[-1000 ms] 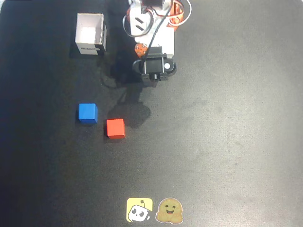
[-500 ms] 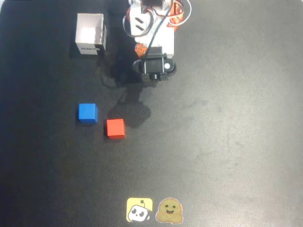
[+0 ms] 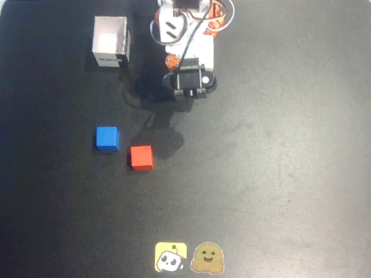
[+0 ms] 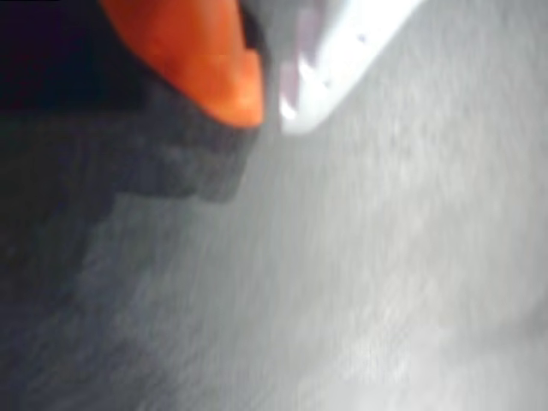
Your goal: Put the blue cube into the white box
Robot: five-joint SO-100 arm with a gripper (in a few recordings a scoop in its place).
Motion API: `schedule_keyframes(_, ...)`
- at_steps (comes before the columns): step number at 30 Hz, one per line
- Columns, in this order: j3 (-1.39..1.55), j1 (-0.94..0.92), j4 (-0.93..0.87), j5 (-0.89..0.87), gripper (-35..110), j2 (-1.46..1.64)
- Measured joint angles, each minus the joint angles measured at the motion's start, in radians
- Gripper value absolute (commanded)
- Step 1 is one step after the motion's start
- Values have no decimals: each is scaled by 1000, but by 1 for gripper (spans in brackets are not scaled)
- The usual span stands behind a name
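The blue cube [image 3: 107, 138] lies on the black table, left of centre in the overhead view. Up at the back left stands the white box [image 3: 110, 41], open at the top, with a dark label on its near side. The arm [image 3: 188, 81] is folded at the top centre, well apart from both, to the upper right of the cube. In the wrist view my gripper [image 4: 270, 111] hangs over bare table, its orange fingertip [image 4: 231, 86] and white fingertip [image 4: 317, 94] close together with nothing between them.
A red cube [image 3: 141, 157] sits just right of and slightly nearer than the blue cube. Two stickers [image 3: 188, 257] lie at the table's front edge. The arm's cables [image 3: 217, 17] loop at the top.
The arm's wrist block has barely moved in the overhead view. The cubes and box have not moved.
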State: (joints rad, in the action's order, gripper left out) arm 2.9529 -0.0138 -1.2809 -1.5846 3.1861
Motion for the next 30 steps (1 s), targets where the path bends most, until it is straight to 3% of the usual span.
schedule_keyframes(10, -426, -219, 152, 311, 1, -638)
schedule_keyframes(19, -646, -357, 296, 453, 1, -1022)
schedule_keyframes(30, -811, -477, 296, 541, 1, -1183)
